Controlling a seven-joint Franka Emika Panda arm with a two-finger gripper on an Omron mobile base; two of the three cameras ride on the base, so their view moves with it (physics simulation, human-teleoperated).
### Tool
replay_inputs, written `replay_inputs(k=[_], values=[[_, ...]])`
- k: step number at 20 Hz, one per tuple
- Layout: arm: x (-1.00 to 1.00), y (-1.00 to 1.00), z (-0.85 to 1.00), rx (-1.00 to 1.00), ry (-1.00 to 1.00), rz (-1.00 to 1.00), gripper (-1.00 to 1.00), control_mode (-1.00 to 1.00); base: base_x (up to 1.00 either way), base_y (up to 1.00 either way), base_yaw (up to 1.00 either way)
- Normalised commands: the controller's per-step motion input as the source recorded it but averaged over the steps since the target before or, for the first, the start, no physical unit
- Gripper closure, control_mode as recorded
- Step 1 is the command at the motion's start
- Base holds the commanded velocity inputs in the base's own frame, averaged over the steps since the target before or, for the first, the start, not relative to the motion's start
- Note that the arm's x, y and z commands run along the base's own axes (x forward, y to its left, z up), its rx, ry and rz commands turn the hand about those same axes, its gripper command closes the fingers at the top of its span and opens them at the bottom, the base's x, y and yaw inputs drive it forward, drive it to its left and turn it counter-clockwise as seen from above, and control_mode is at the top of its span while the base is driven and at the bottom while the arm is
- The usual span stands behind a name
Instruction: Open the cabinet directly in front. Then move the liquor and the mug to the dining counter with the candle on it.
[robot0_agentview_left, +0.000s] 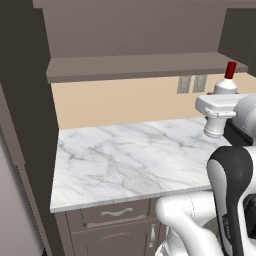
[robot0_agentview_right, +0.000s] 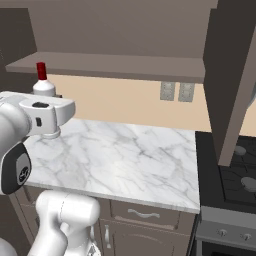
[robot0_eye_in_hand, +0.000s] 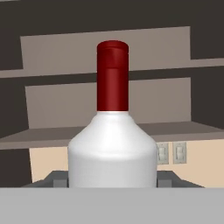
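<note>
my claw (robot0_eye_in_hand: 112, 183) holds the white bottle (robot0_eye_in_hand: 112, 148) upright by its wide body above the marble worktop (robot0_agentview_left: 125, 155), and it looks smooth, likely slippery and breakable, so a body grip beats its thin red-capped neck.

No readable text, label, brand, number or sign appears on anything in these views. The liquor (robot0_eye_in_hand: 112, 148) bottle has a plain white body and a plain red cap with no printing. The arm's dark joint covers carry small pale marks, but they are too small and blurred to read as letters or figures.
</note>
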Motion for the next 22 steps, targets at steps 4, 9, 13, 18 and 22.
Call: replay_inputs(k=[4,9,13,18,22], values=[[0.00,-0.06,0.00,0.02,0.00,0.00,1.00,-1.00,0.00,0.00,0.00],[-0.03,-0.02,0.00,0.00,-0.02,0.00,1.00,1.00,-0.03,-0.02,0.00],[0.00,0.00,0.00,0.00,0.00,0.00,1.00,1.00,-0.51,-0.17,-0.03],[0.00,0.00,0.00,0.00,0.00,0.00,1.00,1.00,-0.67,-0.19,-0.11],[0.00,0.00,0.00,0.00,0.00,0.00,1.00,1.00,-0.48,-0.18,-0.16]])
